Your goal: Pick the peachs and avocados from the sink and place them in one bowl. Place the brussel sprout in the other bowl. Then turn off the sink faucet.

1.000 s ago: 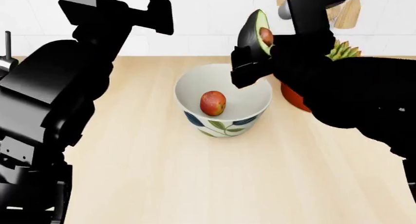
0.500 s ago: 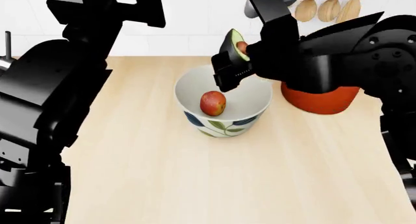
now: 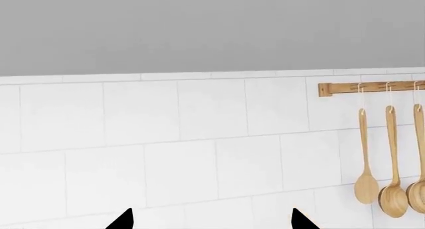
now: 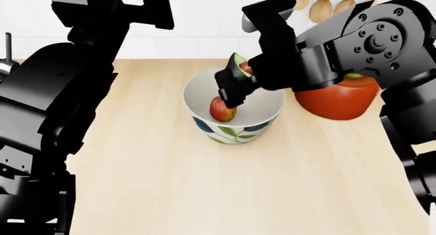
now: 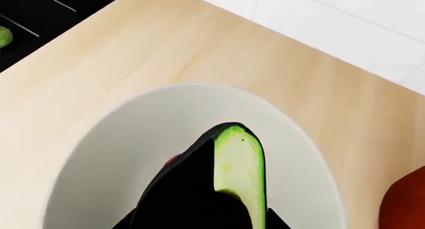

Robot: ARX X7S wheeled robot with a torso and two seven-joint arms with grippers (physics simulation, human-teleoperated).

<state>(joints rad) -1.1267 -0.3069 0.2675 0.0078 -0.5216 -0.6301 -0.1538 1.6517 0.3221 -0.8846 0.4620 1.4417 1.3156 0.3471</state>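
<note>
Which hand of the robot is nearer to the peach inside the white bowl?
The right hand: it holds the avocado half directly above the peach. The left hand is raised near the wall, away from the bowl.

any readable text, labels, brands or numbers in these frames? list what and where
None readable in any view.
White bowl: painted blue flower and green leaves only, no lettering.
Avocado half and peach: no stickers.
Orange-red pot: plain.
Wooden spoons and their rail: no markings.
Wall tiles: blank.
Robot arms: black, no visible decals.

Kitchen; tiled wall (image 3: 199,139), hanging spoons (image 3: 391,189)
</note>
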